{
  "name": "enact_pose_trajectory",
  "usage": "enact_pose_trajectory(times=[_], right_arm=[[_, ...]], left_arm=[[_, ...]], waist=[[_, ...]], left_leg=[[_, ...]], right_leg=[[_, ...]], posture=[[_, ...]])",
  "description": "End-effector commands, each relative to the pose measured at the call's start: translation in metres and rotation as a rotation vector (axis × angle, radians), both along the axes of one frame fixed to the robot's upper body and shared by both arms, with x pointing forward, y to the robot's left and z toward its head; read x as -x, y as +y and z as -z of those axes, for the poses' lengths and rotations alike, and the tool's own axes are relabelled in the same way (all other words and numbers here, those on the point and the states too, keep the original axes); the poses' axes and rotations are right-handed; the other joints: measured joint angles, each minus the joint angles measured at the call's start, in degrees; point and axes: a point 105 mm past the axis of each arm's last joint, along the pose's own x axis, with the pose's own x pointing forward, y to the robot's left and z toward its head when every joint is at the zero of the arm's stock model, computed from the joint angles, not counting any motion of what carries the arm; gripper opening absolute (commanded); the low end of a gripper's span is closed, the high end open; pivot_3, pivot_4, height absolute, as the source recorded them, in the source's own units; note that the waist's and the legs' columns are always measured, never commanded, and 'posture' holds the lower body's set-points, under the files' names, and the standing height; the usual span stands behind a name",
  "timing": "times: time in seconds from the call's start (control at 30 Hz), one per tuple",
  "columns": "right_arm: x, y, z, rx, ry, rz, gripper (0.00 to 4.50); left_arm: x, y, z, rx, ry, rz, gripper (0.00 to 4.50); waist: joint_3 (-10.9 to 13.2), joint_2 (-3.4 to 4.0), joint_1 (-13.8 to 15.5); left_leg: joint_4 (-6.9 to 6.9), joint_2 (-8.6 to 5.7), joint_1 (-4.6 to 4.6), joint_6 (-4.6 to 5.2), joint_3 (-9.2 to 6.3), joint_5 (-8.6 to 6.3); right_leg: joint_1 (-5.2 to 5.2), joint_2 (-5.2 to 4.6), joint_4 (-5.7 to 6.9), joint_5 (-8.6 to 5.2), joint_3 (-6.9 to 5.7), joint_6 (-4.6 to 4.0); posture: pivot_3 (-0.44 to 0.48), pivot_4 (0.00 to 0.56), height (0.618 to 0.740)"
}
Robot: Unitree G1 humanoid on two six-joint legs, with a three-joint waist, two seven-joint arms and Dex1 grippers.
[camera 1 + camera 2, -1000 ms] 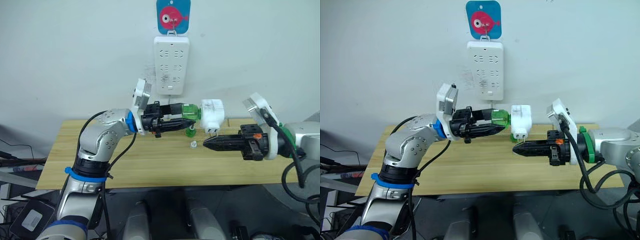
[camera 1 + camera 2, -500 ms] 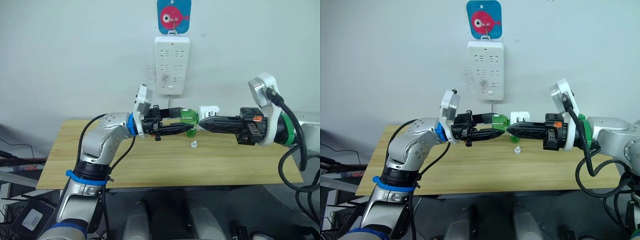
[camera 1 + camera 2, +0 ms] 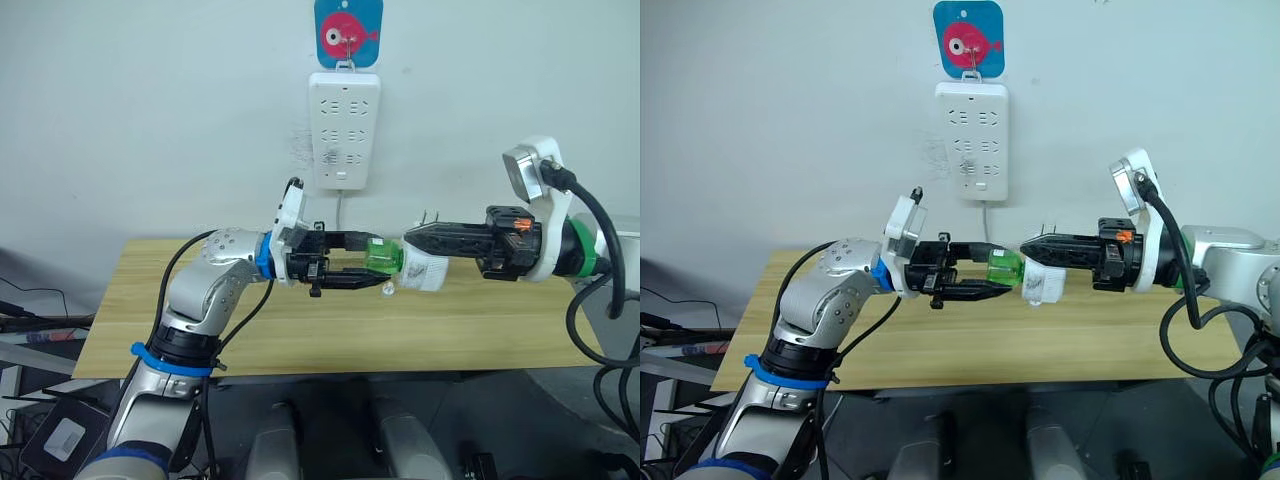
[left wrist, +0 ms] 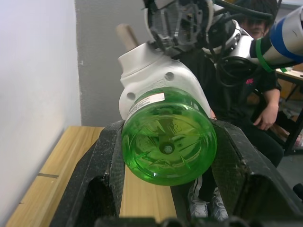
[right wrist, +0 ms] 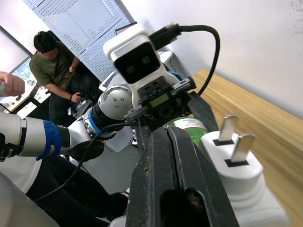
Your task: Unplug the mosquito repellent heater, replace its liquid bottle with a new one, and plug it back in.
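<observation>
Held in mid-air above the table (image 3: 300, 330), below the power strip (image 3: 343, 130): heater (image 3: 424, 271) with green bottle (image 3: 381, 257) attached. Left gripper (image 3: 378, 266) clamped on the bottle, one finger (image 4: 106, 161) on each side, bottle base toward the wrist camera. Right gripper (image 3: 412, 237) closed, fingers pressed together, tips resting against the heater just beside the two prongs (image 5: 234, 137). Seated in the background: a person (image 5: 57, 71).
</observation>
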Motion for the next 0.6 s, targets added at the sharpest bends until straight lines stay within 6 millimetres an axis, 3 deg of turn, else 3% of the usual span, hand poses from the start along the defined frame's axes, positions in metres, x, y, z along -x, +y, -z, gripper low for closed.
enact_pose_trajectory(times=[0.03, 0.6], right_arm=[[-0.003, -0.005, 0.000, 0.026, 0.006, 0.031, 0.00], [-0.007, -0.009, 0.014, 0.084, 0.045, 0.060, 0.00]], left_arm=[[0.016, -0.005, -0.016, 0.033, -0.108, 0.071, 2.23], [0.017, -0.007, -0.015, 0.029, -0.166, 0.079, 2.23]], waist=[[0.0, 0.00, 0.0], [0.0, 0.00, 0.0]], left_leg=[[0.00, 0.00, 0.00, 0.00, 0.00, 0.00], [0.00, 0.00, 0.00, 0.00, 0.00, 0.00]], right_leg=[[0.00, 0.00, 0.00, 0.00, 0.00, 0.00], [0.00, 0.00, 0.00, 0.00, 0.00, 0.00]], posture=[[-0.108, 0.219, 0.740], [-0.105, 0.220, 0.740]])
